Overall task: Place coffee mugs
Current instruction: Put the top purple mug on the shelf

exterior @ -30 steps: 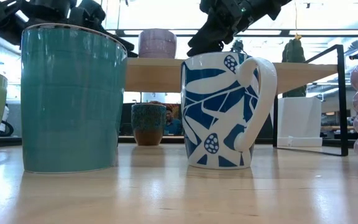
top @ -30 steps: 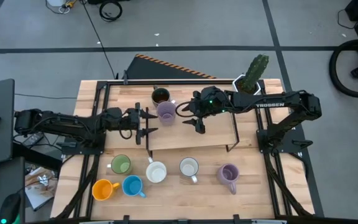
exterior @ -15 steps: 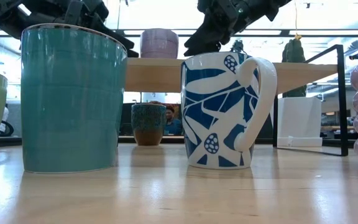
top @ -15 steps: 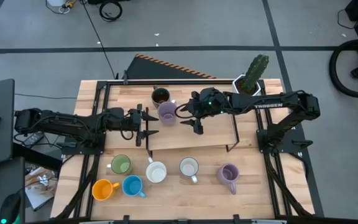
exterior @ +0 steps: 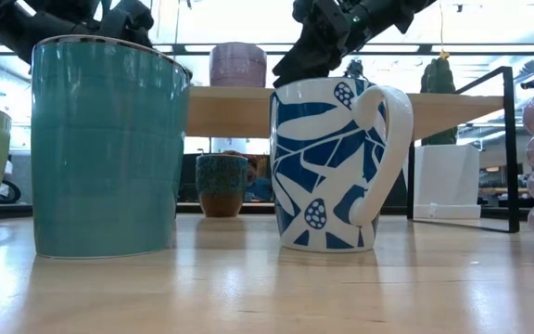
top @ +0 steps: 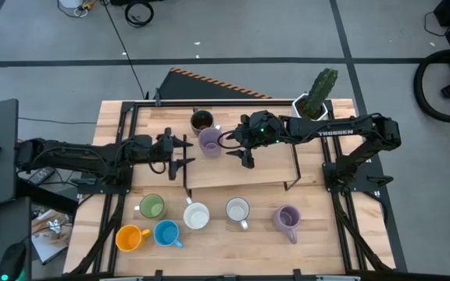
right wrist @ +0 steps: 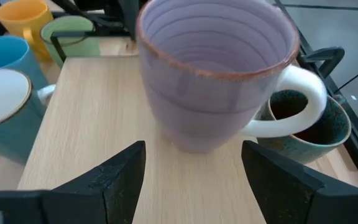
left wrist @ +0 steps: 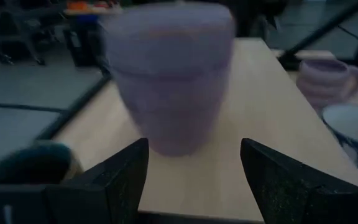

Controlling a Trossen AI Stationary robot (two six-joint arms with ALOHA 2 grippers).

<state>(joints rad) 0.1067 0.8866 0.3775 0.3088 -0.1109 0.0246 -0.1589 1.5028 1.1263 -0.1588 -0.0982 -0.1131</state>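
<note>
wooden table [top: 233,242] on a grey floor, a raised shelf [top: 272,168] at mid-table. left gripper [top: 180,152] is seen left of the lavender mug [top: 208,140] on the shelf, fingers spread, nothing held. right gripper [top: 239,150] sits just right of it, fingers apart and apparently clear of it. dark mug [top: 201,121] stands behind. six mugs are lined along the near edge.

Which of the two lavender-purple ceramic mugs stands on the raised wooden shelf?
The lavender-purple ceramic mug between the two grippers, beside the dark brown mug. The other lavender mug stands in the front row on the table.
</note>
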